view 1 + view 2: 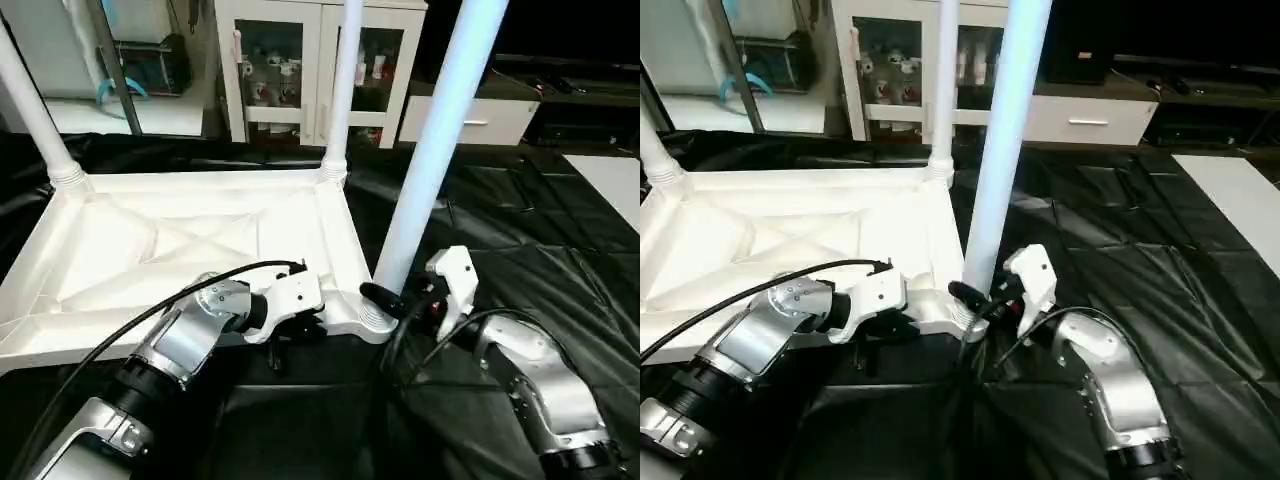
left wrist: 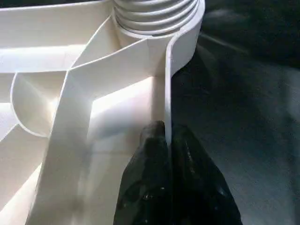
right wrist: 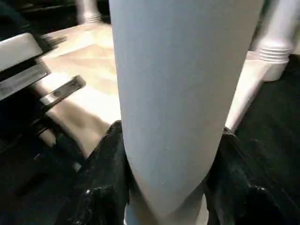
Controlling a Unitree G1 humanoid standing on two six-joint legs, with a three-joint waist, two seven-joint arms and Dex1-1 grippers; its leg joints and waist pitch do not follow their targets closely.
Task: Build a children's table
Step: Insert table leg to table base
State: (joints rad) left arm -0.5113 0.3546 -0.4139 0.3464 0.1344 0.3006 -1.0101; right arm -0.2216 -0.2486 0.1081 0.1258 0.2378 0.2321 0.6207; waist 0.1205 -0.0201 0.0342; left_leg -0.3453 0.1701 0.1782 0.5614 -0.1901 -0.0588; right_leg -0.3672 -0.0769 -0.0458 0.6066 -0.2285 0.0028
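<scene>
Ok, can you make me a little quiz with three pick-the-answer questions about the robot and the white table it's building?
1. Where does the left gripper pinch the table top?
A. its near rim
B. its far rim
C. its middle

2. How many legs stand up from the table top?
A. one
B. three
C. five

3. What is the right gripper doing?
A. hanging free
B. gripping the near leg
C. pressing the black sheet

Answers: 1 A, the left wrist view shows its fingers shut on the thin rim by the corner socket. 2 B, the head view shows three upright legs. 3 B, its fingers sit on both sides of that leg.
</scene>
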